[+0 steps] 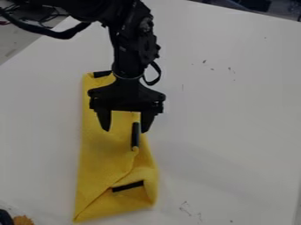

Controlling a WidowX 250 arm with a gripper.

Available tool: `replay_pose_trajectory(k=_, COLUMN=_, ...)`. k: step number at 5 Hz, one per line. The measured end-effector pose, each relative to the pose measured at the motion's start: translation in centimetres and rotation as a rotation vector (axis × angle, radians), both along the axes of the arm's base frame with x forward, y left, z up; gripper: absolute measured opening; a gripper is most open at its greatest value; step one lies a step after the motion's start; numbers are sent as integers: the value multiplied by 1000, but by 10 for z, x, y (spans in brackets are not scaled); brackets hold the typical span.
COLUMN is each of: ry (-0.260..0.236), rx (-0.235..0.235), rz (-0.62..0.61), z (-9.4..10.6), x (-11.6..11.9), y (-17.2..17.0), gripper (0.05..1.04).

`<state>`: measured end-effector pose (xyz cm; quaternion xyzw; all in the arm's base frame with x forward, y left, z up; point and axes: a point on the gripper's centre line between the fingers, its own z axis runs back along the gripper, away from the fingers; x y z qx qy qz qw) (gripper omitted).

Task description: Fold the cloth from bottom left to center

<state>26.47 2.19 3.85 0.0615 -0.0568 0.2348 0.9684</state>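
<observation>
The gripper [125, 130] hangs over the upper half of the yellow cloth [100, 162], its two fingers spread wide apart with nothing held between them. The cloth lies as a long, narrow shape left of the middle, its bottom left corner drawn to a point. A fold with a diagonal edge shows in its lower right part, with a short black strip on it. Another black strip stands along the right edge near the right fingertip, and one more is at the top left corner. The arm and gripper hide part of the cloth's top.
The white table [235, 114] carries a few small dark marks at the upper right and near the bottom. A fuzzy orange-brown item [23, 220] and a black object [5, 218] sit in the bottom left corner. Dark cables [35, 15] show beyond the table's upper left edge.
</observation>
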Motion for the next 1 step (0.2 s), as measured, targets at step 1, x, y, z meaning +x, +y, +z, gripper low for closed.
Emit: replay_pose_trajectory(k=1, ry=-8, rx=-18, rz=-13, z=1, x=-4, y=5, gripper=1003)
